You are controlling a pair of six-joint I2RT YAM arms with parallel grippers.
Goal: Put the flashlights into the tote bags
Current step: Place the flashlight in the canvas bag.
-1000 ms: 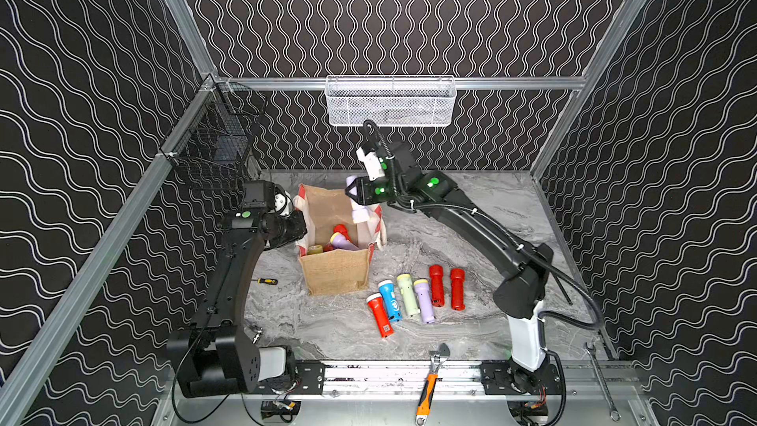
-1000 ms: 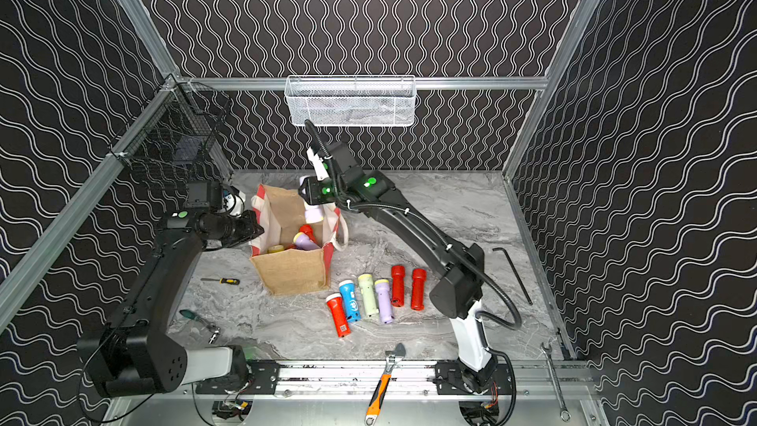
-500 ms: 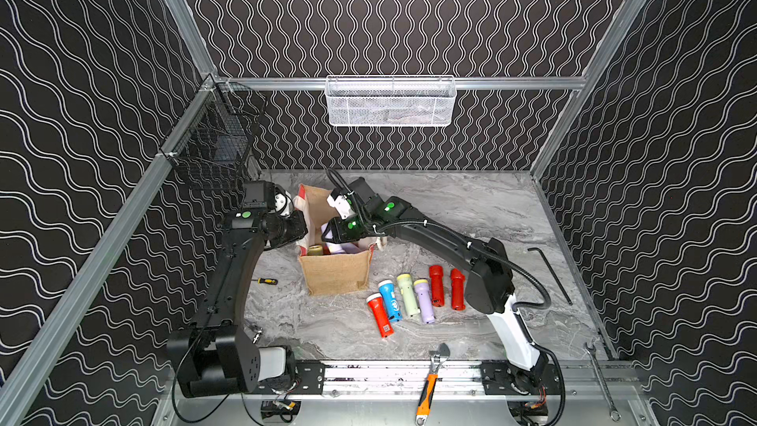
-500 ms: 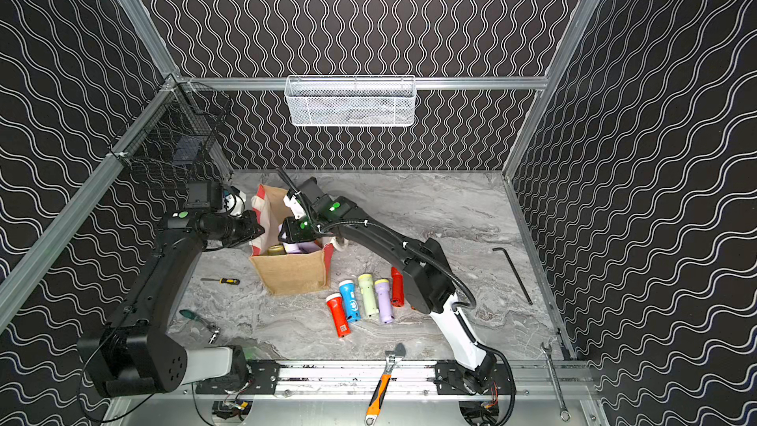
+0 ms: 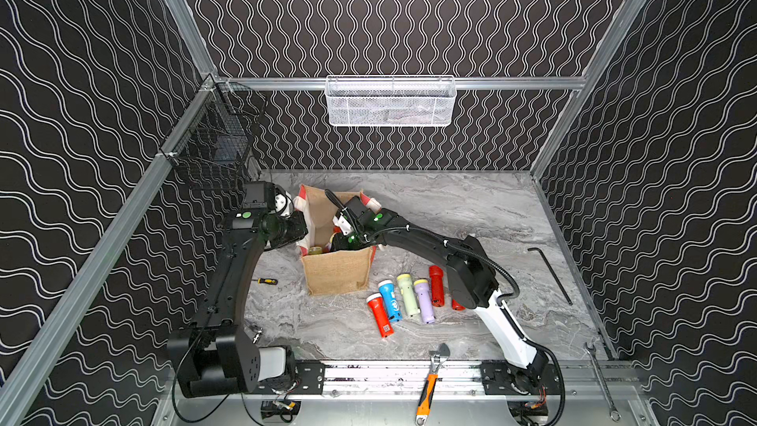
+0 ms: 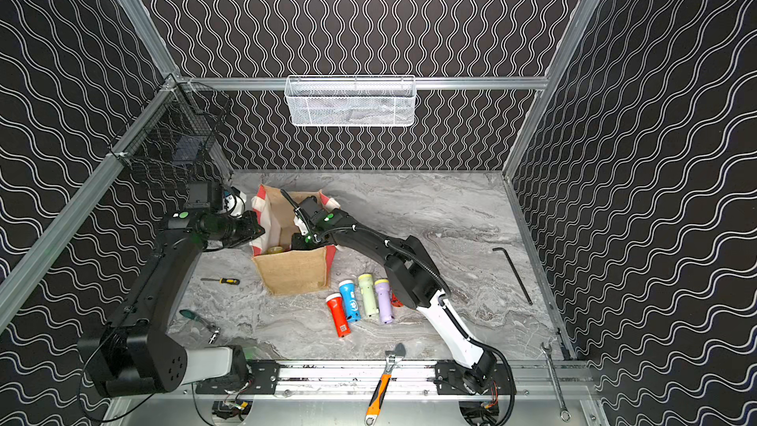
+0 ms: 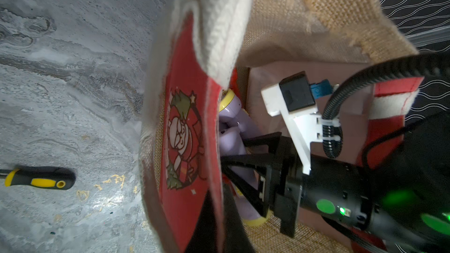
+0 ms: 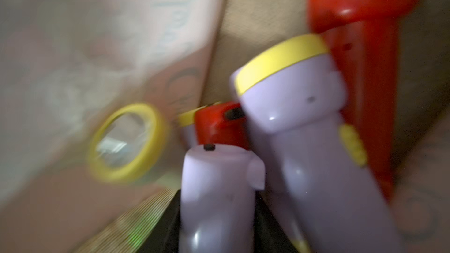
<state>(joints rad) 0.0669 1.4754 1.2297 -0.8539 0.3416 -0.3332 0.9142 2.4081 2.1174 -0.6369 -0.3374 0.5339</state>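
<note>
Tote bag (image 5: pixel 338 276) stands upright on the marble surface (image 5: pixel 450 206), mouth open. The left gripper (image 5: pixel 301 235) is at its side panel, jaws pressed together on the red-and-white rim (the white rope handle droops over that rim in the left wrist view).

The right gripper (image 8: pixel 218 205) is deep inside the bag. Its jaws flank a lilac flashlight (image 8: pixel 216 178); the picture is blurred, so I cannot tell whether they pinch it or only stand beside it.

Also in the bag:
- second lilac flashlight (image 8: pixel 304 118)
- tall red flashlight (image 8: pixel 353 32)
- low red flashlight (image 8: pixel 219 122)
- yellow-ringed lens (image 8: pixel 126 142)

Outside, a row lies on the surface near the bag:
- red one (image 5: pixel 379 315)
- blue one (image 5: pixel 389 299)
- pale green one (image 5: pixel 407 295)
- lilac one (image 5: pixel 424 299)
- far red one (image 5: pixel 436 286)

White mesh basket (image 5: pixel 389 104) hangs on the back rail and black wire basket (image 5: pixel 213 145) on the side rail; their contents are unreadable.
</note>
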